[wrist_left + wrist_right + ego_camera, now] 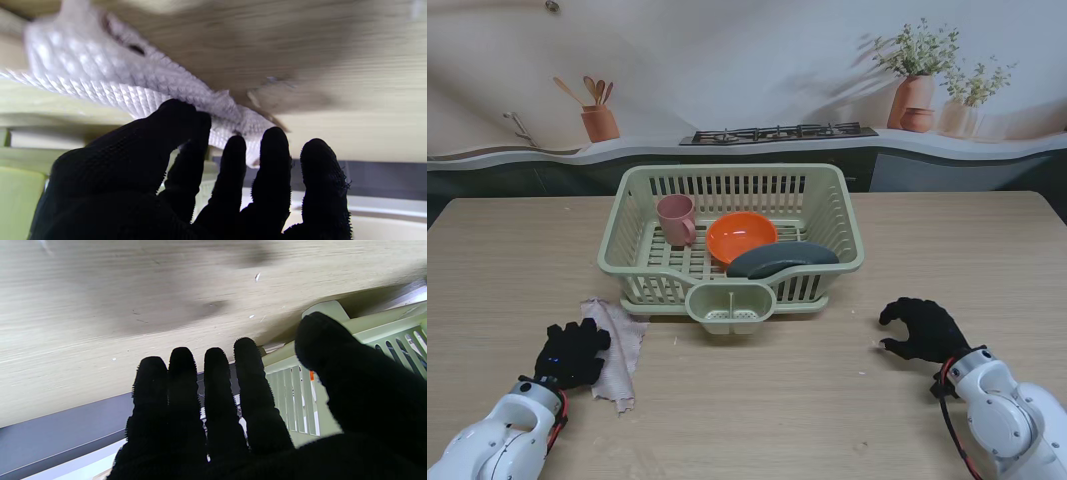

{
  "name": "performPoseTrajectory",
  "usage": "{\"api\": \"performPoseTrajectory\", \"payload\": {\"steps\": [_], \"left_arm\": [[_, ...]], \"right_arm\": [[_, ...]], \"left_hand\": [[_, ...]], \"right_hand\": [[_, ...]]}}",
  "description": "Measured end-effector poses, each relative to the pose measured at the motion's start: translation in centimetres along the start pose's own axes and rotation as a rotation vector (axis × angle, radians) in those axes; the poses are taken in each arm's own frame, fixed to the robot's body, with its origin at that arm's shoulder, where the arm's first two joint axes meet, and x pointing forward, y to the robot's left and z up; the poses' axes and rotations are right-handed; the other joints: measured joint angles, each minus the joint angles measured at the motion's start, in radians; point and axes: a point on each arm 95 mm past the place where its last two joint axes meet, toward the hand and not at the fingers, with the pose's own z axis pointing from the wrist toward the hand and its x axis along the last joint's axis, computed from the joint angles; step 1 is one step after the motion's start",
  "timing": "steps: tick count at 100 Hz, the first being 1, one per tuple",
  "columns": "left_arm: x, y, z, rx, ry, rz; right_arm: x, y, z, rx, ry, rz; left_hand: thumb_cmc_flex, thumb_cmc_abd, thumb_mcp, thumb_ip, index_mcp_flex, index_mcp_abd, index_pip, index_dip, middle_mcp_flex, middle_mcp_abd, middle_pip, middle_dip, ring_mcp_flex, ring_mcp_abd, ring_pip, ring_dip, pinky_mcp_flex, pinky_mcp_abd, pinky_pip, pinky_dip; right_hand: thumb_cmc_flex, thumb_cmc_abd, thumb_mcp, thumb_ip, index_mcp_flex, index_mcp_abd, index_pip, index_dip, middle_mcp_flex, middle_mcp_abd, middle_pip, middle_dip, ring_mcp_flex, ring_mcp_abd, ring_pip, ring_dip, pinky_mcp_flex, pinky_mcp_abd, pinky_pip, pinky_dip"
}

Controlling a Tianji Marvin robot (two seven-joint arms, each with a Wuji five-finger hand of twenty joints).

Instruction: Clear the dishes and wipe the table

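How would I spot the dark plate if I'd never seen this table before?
Find the pale green dish rack in the middle of the wooden table. Inside it, on the robot's right and nearest the robot, the dark grey plate leans tilted beside the orange bowl. It is the only dark, flat dish there; the pink cup stands on the left.
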Motion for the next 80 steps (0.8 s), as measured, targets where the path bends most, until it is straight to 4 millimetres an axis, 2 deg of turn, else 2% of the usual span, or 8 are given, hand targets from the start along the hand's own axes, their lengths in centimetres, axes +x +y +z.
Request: {"api": "performPoseTrajectory", "payload": {"steps": [2,16,35,41,55,64,69,80], "left_arm": [[0.2,0.0,0.1,-0.01,0.005,0.002],[1.2,-0.3,0.6,-0.079,0.01,0.019],[2.0,-0.7,1.1,-0.132,0.006,-0.004],[2.3,-1.0,1.4,-0.158,0.009,0.009],[3.2,-1.4,2.2,-0.159,0.01,0.142],[3.5,-1.5,2.7,-0.16,-0.008,0.154],[3.5,-1.5,2.9,-0.16,-0.011,0.155],[3.4,-1.2,3.3,-0.154,-0.011,0.211]], "right_arm": [[0.0,0.0,0.0,0.0,0.001,0.0],[-0.1,0.2,0.0,-0.003,0.004,-0.003],[-0.1,0.2,-0.1,-0.005,0.003,-0.004],[-0.1,0.2,-0.1,-0.005,0.004,-0.004],[-0.1,0.2,-0.1,-0.005,0.005,-0.004],[-0.1,0.2,-0.1,-0.006,0.005,-0.004],[-0.1,0.2,-0.1,-0.007,0.004,-0.004],[-0.2,0.2,-0.1,-0.007,0.004,-0.004]], "left_hand": [[-0.015,0.0,0.004,0.016,-0.011,0.0,-0.01,0.0,-0.011,-0.007,-0.021,-0.01,-0.019,0.0,-0.02,-0.011,-0.014,0.0,-0.01,-0.009],[-0.11,0.0,0.017,0.02,-0.08,0.058,-0.029,0.016,-0.049,-0.062,-0.137,-0.078,-0.118,0.0,-0.213,-0.112,-0.113,0.001,-0.106,-0.11],[-0.167,0.018,0.005,0.02,-0.133,0.132,-0.035,0.027,-0.047,-0.098,-0.198,-0.11,-0.152,0.0,-0.307,-0.152,-0.159,-0.002,-0.152,-0.159],[-0.159,0.04,-0.027,0.02,-0.133,0.167,-0.038,0.033,-0.014,-0.098,-0.204,-0.111,-0.134,0.006,-0.229,-0.095,-0.16,-0.003,-0.11,-0.159],[0.081,0.067,-0.174,0.015,-0.078,0.144,0.053,0.032,0.172,-0.041,-0.088,-0.072,0.035,0.039,0.104,0.092,-0.031,-0.005,-0.012,-0.069],[0.173,0.066,-0.203,0.015,-0.03,0.148,0.1,0.01,0.303,-0.003,-0.071,0.014,0.162,0.051,0.23,0.138,0.088,-0.005,0.035,-0.004],[0.218,0.065,-0.191,0.015,0.028,0.184,0.116,-0.002,0.37,0.036,-0.072,0.049,0.239,0.051,0.276,0.142,0.172,-0.005,0.073,0.029],[0.232,0.047,-0.14,0.014,0.113,0.238,0.167,-0.009,0.449,0.101,-0.065,0.083,0.322,0.053,0.298,0.142,0.261,-0.005,0.109,0.067]], "right_hand": [[0.0,0.0,0.0,0.0,0.0,0.0,0.0,0.0,0.0,0.0,0.0,0.0,0.0,0.0,0.0,0.0,0.0,0.0,0.0,0.0],[0.0,0.0,0.0,0.0,0.0,0.0,0.0,0.0,0.0,0.0,0.0,0.0,0.0,0.0,0.0,0.0,0.0,0.0,0.0,0.0],[0.0,0.0,0.0,0.0,0.0,0.0,0.0,0.0,0.0,0.0,0.0,0.0,0.0,0.0,0.0,0.0,-0.001,0.0,0.0,0.0],[0.0,0.0,0.0,0.0,0.0,0.0,0.0,0.0,0.0,0.0,0.0,0.0,0.0,0.0,0.0,0.0,-0.002,0.0,0.0,0.0],[0.0,0.0,0.0,0.0,0.0,0.0,0.0,0.0,0.0,0.0,0.0,0.0,0.0,0.0,0.0,0.0,-0.007,0.0,0.0,0.0],[0.0,0.0,0.0,0.0,0.0,0.0,0.0,0.0,0.0,0.0,0.0,0.0,0.0,0.0,0.0,0.0,-0.009,0.001,0.0,0.0],[0.0,0.0,0.0,0.0,0.0,0.0,0.0,0.0,0.0,0.0,0.0,0.0,0.0,0.0,0.0,0.0,-0.009,0.001,0.0,0.0],[0.0,0.0,0.0,0.0,0.0,0.0,0.0,0.0,0.0,0.0,0.0,0.0,0.0,0.0,0.0,0.0,-0.009,0.001,0.0,0.0]]}}
